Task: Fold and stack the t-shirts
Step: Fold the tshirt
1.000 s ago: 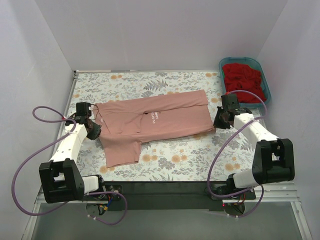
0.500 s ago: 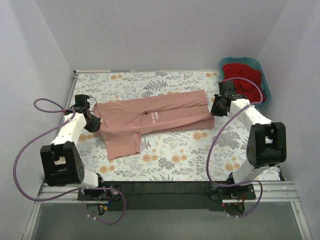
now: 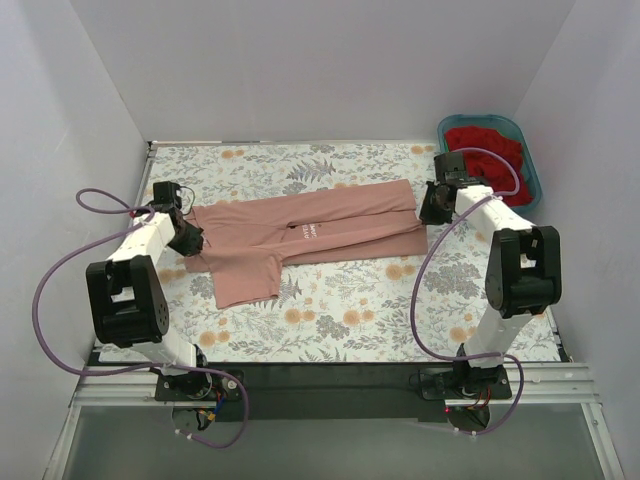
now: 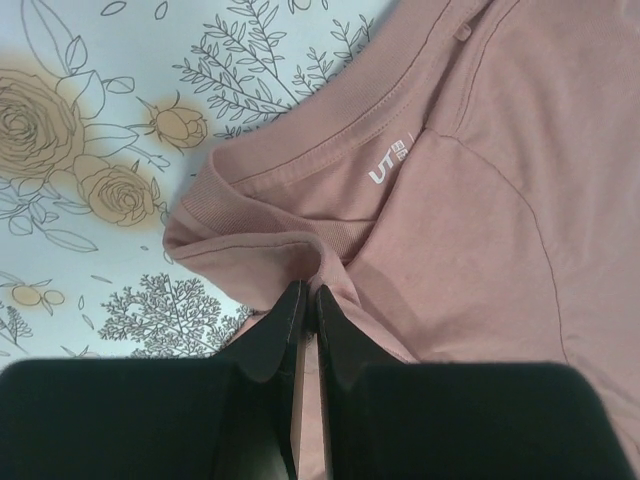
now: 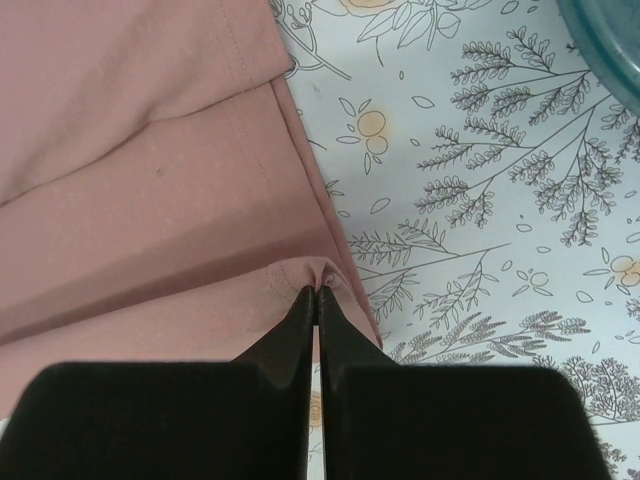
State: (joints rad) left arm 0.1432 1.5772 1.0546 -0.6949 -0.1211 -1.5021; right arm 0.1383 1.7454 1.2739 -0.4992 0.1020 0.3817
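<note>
Pink shirt [image 3: 310,235]: mid-surface on the floral cloth [image 3: 350,310], being folded lengthwise, near side lifted toward the back, collar left, hem right.
Left claw [image 4: 308,300]: closed, pinching the collar.
Right claw [image 5: 316,295]: closed, pinching the hem edge.
Red shirt [image 3: 485,155]: bunched in the tub [image 3: 479,119], far right corner.

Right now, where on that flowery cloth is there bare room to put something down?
Two free patches of cloth: the far strip between pink shirt and back wall, and the wide near stretch between shirt and the cloth's near edge. Crowded: both shirt ends, where the left gripper and right gripper pinch it, and beside the tub.
</note>
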